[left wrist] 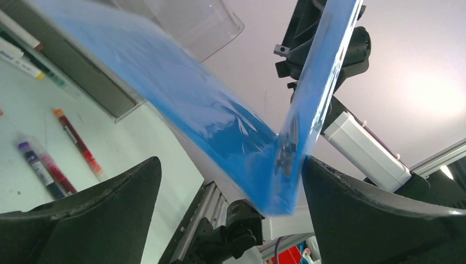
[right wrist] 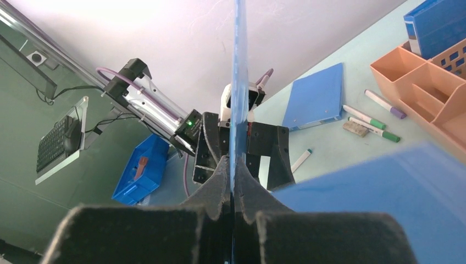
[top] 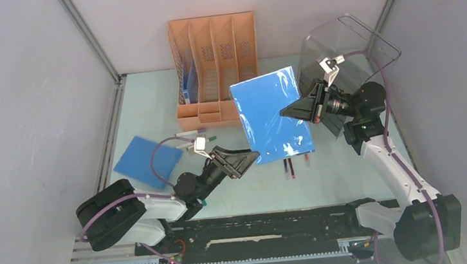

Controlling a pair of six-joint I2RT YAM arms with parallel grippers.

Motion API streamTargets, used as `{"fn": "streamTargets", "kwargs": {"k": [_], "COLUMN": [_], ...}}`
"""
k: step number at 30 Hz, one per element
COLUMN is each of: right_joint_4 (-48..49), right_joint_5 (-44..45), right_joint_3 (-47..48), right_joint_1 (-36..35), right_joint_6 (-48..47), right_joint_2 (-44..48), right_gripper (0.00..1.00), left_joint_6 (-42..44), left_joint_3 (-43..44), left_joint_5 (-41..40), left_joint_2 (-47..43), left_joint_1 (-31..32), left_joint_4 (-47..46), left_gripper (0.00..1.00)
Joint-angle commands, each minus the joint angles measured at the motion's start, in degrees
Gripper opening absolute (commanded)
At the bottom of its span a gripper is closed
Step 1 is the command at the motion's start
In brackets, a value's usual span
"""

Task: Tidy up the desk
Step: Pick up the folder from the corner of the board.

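Note:
A glossy blue folder (top: 272,115) hangs tilted above the pale green desk (top: 339,180). My right gripper (top: 284,111) is shut on its right edge. In the right wrist view the folder's thin edge (right wrist: 239,82) runs straight up from between the closed fingers (right wrist: 220,176). My left gripper (top: 252,156) stands open at the folder's lower left corner. In the left wrist view the folder (left wrist: 192,104) spreads in a V, and its lower corner (left wrist: 275,187) dips between the wide-apart fingers (left wrist: 357,203), close to the right one.
A second blue folder (top: 148,161) lies flat at the left. An orange file rack (top: 215,69) stands at the back, a clear smoky bin (top: 346,50) behind the right arm. Markers (top: 189,136) lie by the rack, pens (top: 292,165) under the raised folder.

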State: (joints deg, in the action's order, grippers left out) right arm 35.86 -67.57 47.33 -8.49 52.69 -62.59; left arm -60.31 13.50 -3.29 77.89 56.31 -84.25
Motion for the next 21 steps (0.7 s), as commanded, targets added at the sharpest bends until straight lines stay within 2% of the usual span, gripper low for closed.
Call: {"fn": "streamTargets", "kwargs": {"k": [1,6,11,17,21], "right_joint_4": [2.11,2.2,2.2,2.37,2.38], "right_joint_5": [0.64,0.84,0.82,0.68,0.66], "right_joint_3": [0.29,0.31,0.3,0.29,0.29], "right_joint_1": [0.94,1.08,1.34,1.16,0.81], "right_joint_6": [-0.07,0.39,0.54,0.93,0.94], "right_joint_2": [1.81,1.85,1.64,1.33,1.11], "right_gripper": [0.0,0.0,0.0,0.0,0.0], "left_joint_6": [-2.01,-2.79,-2.85,-5.42,-7.12], "left_joint_3": [-1.78,0.3,2.97,7.07,9.41], "left_joint_5": [-0.72,4.9,6.03,4.96,0.78], "left_joint_2": [-1.76,0.03,1.66,5.75,7.77], "left_joint_1": [-0.24,0.05,1.29,1.34,1.34], "left_joint_4": [-2.9,-2.94,-2.95,-2.94,-3.03], "left_gripper": [1.0,1.0,1.0,1.0,0.98]}}
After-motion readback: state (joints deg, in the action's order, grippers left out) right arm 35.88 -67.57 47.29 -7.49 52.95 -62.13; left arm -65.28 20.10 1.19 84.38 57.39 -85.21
